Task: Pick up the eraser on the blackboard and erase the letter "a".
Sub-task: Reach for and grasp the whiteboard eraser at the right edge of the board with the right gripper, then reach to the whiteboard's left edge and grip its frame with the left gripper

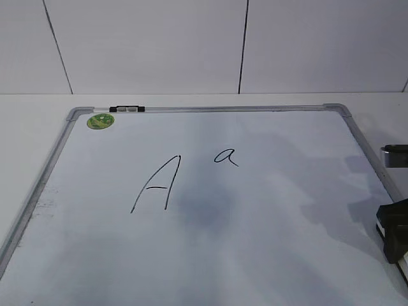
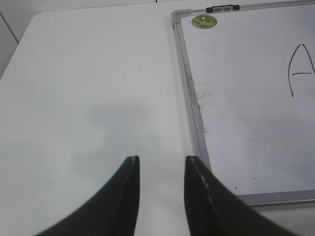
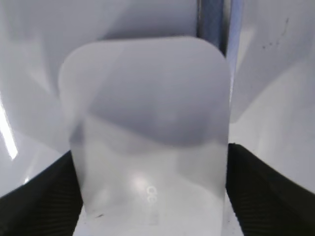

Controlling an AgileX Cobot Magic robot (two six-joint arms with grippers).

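Right claw [image 3: 152, 196]: jaws stand wide apart, one black ribbed finger [image 3: 44, 196] on each side of the white rounded oblong plastic eraser [image 3: 147, 132]. In the right wrist view the fingers sit just beside the block's long edges; whether the pads already bear on it cannot be told. The eraser appears to rest flat on the board surface, not lifted. Judgement: the claw is straddling the block across its narrow width so that it can be clamped and carried felt-side down; the grasp is not yet confirmed.

In the exterior view this claw shows only partly at the right edge, over the frame of the large white dry-erase blackboard [image 1: 357, 137]; the eraser itself is not distinguishable there.

Left claw [image 2: 161, 169]: jaws partly apart, empty, hovering over the bare white bench [image 2: 88, 78] just beside the board's left frame. Judgement: parked clear of the work.

The small handwritten black letter "a" [image 1: 225, 156] is intact, near the board's upper middle, just right of the large capital "A" [image 1: 156, 185]. A round green sticker [image 1: 101, 120] marks the far left corner.
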